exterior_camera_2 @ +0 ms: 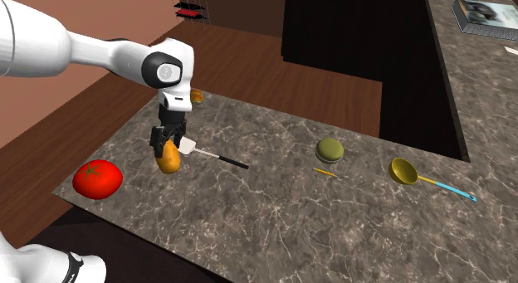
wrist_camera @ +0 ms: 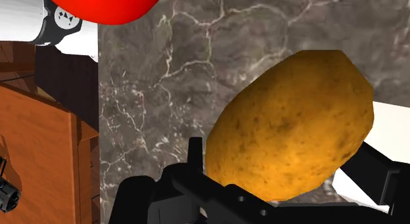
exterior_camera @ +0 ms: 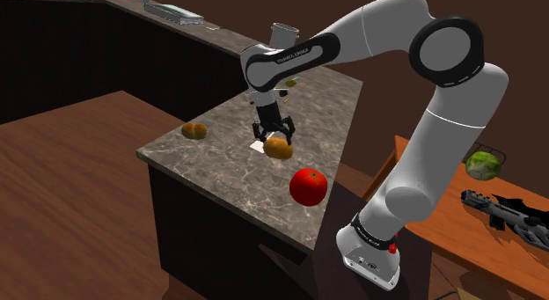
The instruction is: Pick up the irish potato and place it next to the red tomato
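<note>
Hanging over the middle of the marbled worktop, the black hand is clamped on the brown potato, held tilted lengthwise, while the red tomato sits near, toward the worktop corner by the robot's stand.

Soft, even light falls from above: the white arm is bright, the tomato carries a pale sheen, and the front face of the desk lies dark.

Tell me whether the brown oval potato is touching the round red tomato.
Apart. The second exterior view shows the brown oval potato, clasped in the black claw, with bare marbled countertop between it and the round red tomato.
</note>
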